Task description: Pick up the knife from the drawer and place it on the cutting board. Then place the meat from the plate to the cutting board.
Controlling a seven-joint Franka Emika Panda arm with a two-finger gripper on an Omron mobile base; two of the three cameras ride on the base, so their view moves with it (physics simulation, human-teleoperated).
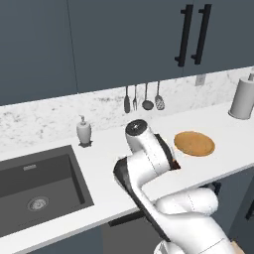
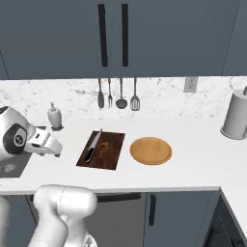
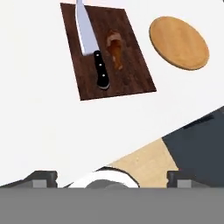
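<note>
The knife (image 3: 89,41) lies along the left side of the dark cutting board (image 3: 131,65), black handle toward the counter's front edge. A small reddish-brown piece of meat (image 3: 114,49) rests on the board just right of the knife. The round orange-brown plate (image 3: 178,42) sits bare to the board's right. The right base view shows the same things: board (image 2: 113,154), knife (image 2: 92,146), meat (image 2: 106,146), plate (image 2: 150,150). My gripper (image 3: 111,178) is open and holds nothing. It hovers above the counter, left of and nearer than the board. The drawer front (image 2: 120,203) sits under the counter edge.
A sink (image 1: 34,188) is sunk into the counter at the left, with a soap dispenser (image 1: 83,130) behind it. Ladle, fork and spatula (image 2: 118,96) hang on the back wall. A paper towel roll (image 2: 235,116) stands at the far right. Wall cabinets hang overhead.
</note>
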